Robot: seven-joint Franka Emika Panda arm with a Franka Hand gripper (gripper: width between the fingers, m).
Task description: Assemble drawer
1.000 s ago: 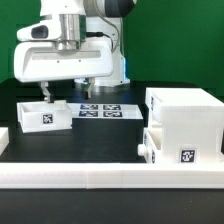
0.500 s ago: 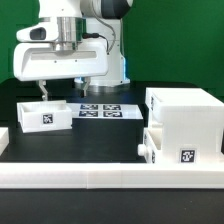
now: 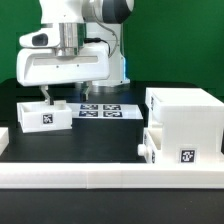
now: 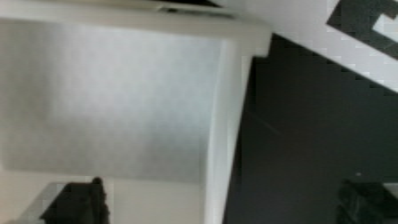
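1. The arm hangs over the loose tray [image 3: 43,115] on the exterior view's left, with the gripper [image 3: 66,100] low at the tray's far rim. One finger [image 3: 45,97] sits just above that rim, the other over by the marker board [image 3: 105,109].

2. In the wrist view the two dark fingertips [image 4: 75,201] are spread wide, with the tray's wall [image 4: 237,120] running between them and nothing pinched, so the gripper looks released. Whether a finger is touching the tray is hard to call.

3. The housing [image 3: 183,120] stands on the tabletop [image 3: 95,140] at the exterior view's right, well apart from the loose tray. The second tray [image 3: 172,150] sits low at the housing's front, looking at least partly slid in; how far in is hard to say.

4. Best guess at the step: lining up a grasp on the loose tray's wall, so roughly the middle of the job.

5. Next move probably calls for dropping a bit so the fingers straddle the wall, closing firmly, then carrying the tray over to the housing and keeping it level for its slot.
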